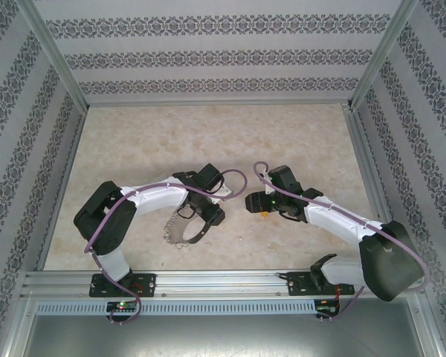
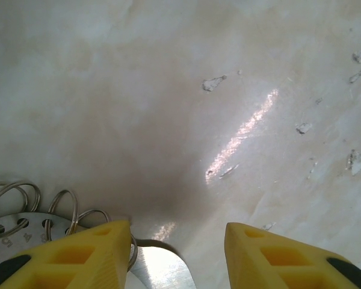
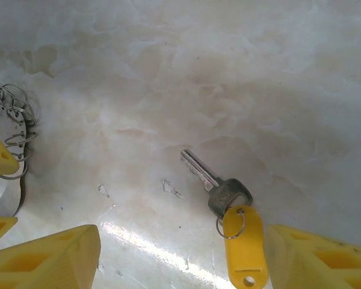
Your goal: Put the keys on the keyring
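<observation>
The key point(image 3: 219, 188) lies flat on the table, a silver blade and head joined by a small split ring to a yellow plastic tag point(image 3: 243, 247). My right gripper point(image 3: 182, 241) is open just above it, with the tag close to the right finger point(image 3: 313, 259). In the top view the tag point(image 1: 264, 215) shows under the right gripper point(image 1: 254, 202). The keyring point(image 2: 18, 232) is a silvery metal ring fringed with small wire loops. My left gripper point(image 2: 177, 232) stands open over its edge, the left finger point(image 2: 78, 259) covering part of it. The keyring point(image 1: 178, 229) lies by the left gripper point(image 1: 208, 216).
The pale marbled table point(image 1: 208, 141) has small scuffs and a bright glare streak point(image 2: 240, 135). Patterned walls and a metal frame point(image 1: 208, 282) close the workspace in. In the right wrist view the keyring point(image 3: 15, 129) and the left gripper's yellow fingertips point(image 3: 0, 158) sit at the left edge.
</observation>
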`<move>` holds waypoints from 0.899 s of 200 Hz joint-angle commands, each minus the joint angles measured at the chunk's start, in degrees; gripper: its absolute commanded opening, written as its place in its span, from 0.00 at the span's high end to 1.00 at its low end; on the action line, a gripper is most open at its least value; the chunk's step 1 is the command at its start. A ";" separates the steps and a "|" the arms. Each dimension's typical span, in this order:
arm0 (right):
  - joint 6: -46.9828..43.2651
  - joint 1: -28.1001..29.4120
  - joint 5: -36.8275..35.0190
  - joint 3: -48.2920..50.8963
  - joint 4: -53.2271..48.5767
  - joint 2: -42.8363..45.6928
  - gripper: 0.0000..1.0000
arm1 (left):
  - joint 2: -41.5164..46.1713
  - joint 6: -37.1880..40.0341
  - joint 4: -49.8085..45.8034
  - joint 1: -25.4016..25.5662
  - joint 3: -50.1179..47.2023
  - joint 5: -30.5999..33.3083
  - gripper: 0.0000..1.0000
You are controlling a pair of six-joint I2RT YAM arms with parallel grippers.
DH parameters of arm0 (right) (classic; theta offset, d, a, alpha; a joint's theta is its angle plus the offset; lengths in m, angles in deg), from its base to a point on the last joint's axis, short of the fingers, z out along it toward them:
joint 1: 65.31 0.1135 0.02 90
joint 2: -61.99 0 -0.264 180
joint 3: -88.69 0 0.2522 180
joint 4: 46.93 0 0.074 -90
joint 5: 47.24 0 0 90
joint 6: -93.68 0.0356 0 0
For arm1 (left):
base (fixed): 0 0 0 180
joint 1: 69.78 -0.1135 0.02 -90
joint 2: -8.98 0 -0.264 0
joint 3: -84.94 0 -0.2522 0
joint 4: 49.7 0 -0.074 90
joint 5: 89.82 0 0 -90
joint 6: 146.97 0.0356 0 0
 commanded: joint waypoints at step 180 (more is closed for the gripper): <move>-0.01 -0.76 1.37 0.65 1.14 1.12 0.28 | 1.99 2.87 -3.09 0.50 1.86 12.58 0.57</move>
